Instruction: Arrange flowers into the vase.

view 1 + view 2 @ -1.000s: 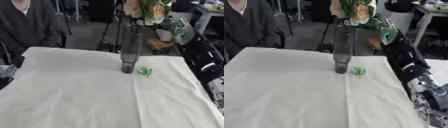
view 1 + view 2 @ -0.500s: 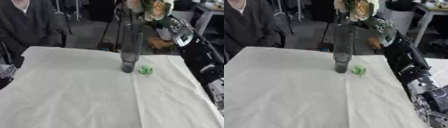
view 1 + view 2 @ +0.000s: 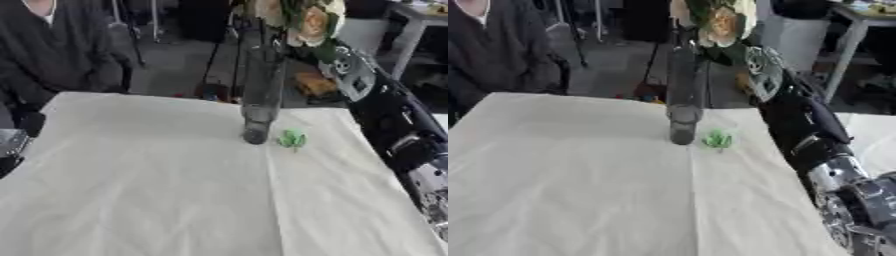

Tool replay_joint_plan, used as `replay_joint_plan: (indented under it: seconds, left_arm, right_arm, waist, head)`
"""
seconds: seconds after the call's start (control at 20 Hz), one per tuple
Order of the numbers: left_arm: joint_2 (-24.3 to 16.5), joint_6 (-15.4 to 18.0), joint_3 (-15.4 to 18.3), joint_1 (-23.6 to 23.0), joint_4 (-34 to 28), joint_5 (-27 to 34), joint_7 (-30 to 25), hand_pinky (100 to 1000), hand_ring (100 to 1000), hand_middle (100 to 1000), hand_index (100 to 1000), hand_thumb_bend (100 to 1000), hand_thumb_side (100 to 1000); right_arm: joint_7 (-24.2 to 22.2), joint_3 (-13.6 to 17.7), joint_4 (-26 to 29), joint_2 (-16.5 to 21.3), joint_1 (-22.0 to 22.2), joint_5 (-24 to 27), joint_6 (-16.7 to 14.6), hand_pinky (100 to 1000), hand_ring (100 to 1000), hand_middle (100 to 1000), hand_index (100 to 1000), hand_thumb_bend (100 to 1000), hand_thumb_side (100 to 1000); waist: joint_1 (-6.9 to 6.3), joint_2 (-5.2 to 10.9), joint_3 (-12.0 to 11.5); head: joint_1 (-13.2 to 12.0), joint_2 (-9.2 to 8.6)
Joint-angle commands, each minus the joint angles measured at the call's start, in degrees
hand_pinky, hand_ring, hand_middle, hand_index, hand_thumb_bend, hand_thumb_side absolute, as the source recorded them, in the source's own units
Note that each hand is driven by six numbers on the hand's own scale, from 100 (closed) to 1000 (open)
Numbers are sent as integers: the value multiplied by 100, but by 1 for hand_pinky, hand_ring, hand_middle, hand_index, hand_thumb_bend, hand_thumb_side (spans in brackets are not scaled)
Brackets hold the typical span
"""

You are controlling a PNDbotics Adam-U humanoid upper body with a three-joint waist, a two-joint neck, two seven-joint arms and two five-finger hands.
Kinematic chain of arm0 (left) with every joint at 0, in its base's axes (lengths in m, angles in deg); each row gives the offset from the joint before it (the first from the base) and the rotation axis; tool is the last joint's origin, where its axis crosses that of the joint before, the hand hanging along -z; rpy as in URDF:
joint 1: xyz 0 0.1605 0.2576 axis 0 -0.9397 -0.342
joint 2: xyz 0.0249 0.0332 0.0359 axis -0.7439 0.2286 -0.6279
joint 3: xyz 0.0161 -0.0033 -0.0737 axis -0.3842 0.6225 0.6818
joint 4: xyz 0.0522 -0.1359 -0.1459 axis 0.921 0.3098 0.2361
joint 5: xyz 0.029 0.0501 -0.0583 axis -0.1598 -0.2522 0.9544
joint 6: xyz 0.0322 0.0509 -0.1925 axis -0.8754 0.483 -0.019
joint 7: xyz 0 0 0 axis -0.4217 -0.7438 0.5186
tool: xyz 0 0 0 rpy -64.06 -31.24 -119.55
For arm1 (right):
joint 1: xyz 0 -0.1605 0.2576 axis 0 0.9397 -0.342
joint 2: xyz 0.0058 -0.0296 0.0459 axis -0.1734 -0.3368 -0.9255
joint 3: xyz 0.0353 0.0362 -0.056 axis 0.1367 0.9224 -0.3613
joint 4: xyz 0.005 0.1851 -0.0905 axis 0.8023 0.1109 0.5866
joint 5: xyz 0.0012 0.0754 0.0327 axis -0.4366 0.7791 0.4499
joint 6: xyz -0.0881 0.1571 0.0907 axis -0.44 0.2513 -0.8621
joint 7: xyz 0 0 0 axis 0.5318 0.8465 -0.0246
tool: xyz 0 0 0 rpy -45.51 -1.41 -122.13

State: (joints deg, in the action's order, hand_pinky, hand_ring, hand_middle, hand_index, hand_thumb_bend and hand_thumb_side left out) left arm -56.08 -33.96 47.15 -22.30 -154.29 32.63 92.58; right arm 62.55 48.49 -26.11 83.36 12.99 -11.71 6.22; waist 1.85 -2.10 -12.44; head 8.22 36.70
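A white cloth covers the table (image 3: 131,190). Near its far edge stands a tall clear glass vase (image 3: 261,95), upright. Flowers (image 3: 302,20), cream and peach with green leaves, are bunched above the vase's mouth. Just right of the vase's base lies a small green piece (image 3: 292,138). The right hand (image 3: 756,62) is raised beside the blooms; whether its fingers grip the stems cannot be told.

No readable text, labels, brands, numbers or signs on anything in view.

The vase (image 3: 260,90) stands on the table (image 3: 131,190), a small object (image 3: 292,138) just right.
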Motion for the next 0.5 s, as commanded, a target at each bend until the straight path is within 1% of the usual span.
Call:
replay_joint_plan:
  seconds: [0.05, 0.25, 0.5]
  left_arm:
    - [-85, 2, 45, 91, -63, 11, -4, 608, 426, 467, 388, 753, 333]
    - [-83, 4, 46, 92, -65, 11, -6, 608, 425, 466, 388, 753, 333]
    - [-81, 4, 47, 94, -63, 10, -4, 608, 425, 466, 388, 754, 334]
  right_arm:
    - [147, 54, 12, 72, -100, -102, 177, 1000, 1000, 962, 1000, 100, 1000]
    - [162, 52, -7, 69, -89, -85, 156, 1000, 1000, 965, 1000, 100, 1000]
    - [123, 63, -23, 86, -81, -1, 28, 1000, 1000, 965, 1000, 100, 1000]
  waist:
    - [-33, 58, -13]
    - [-35, 58, -16]
    - [-26, 57, -12]
  head:
    - [23, -23]
    - [24, -25]
    - [21, -35]
